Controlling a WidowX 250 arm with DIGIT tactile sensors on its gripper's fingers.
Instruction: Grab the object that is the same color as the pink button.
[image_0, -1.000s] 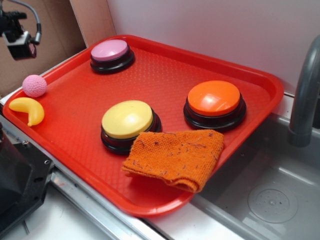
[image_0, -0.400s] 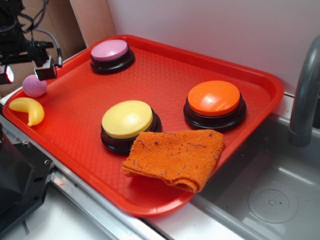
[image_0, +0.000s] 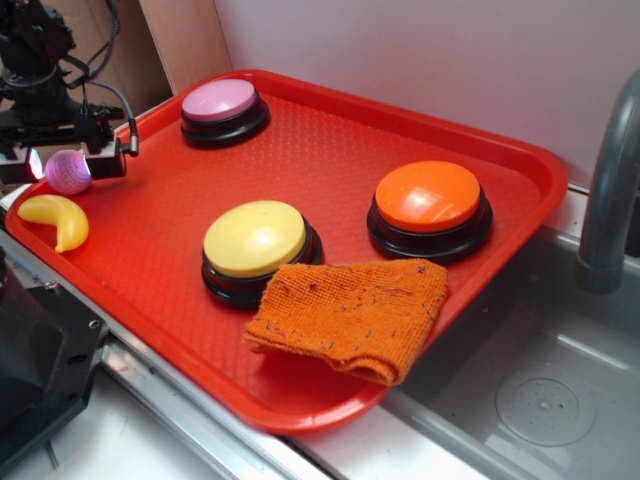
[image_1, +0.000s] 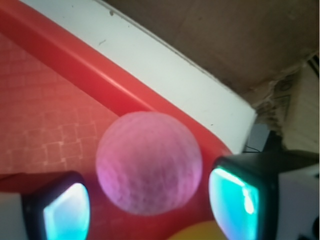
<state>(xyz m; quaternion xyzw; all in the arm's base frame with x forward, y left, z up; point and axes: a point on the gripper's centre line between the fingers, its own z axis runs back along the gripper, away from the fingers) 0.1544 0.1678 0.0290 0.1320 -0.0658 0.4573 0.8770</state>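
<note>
Pink ball (image_1: 149, 163) btwn fingers (image_1: 234, 205), contact unclear.

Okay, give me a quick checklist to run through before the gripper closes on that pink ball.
1. Target colour: the pink ball matches the pink button: ok.
2. Ball between the fingers: one finger shows on each side in the wrist view: ok.
3. Gripper open: ok, gaps visible beside the ball.
4. Finger height against the ball's middle: cannot tell.
5. Yellow banana toy clear of the fingers: cannot tell, it lies very close.
6. Ball resting on the red tray by its rim: ok.
</note>
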